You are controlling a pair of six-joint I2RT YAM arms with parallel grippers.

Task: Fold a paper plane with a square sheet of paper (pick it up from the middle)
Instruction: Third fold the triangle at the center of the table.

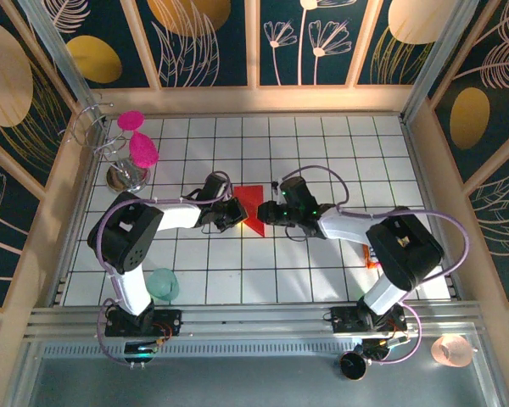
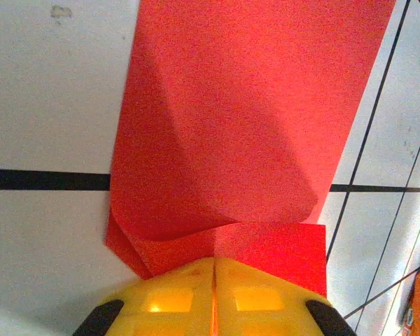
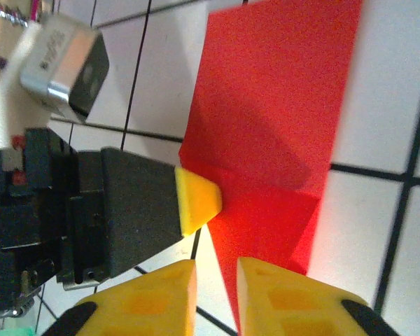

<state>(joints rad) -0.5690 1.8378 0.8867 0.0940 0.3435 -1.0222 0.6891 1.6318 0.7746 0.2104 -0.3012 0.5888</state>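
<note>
Paper [image 1: 253, 208]: mid-table [image 1: 322, 153], between both claws, partly folded, one flap curled over. Thin, light, limp; judged prone to sliding on tiles and to stray creases. Best taken at a doubled edge near the middle. Left claw [image 2: 213, 269]: pinched together on the near edge. Right claw [image 3: 217, 269]: narrowly apart, a paper corner at the gap, unclamped.

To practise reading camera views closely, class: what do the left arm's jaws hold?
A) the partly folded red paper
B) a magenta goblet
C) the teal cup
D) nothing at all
A: in the left wrist view the left gripper has its jaws pressed together on the near edge of the red paper.
</note>
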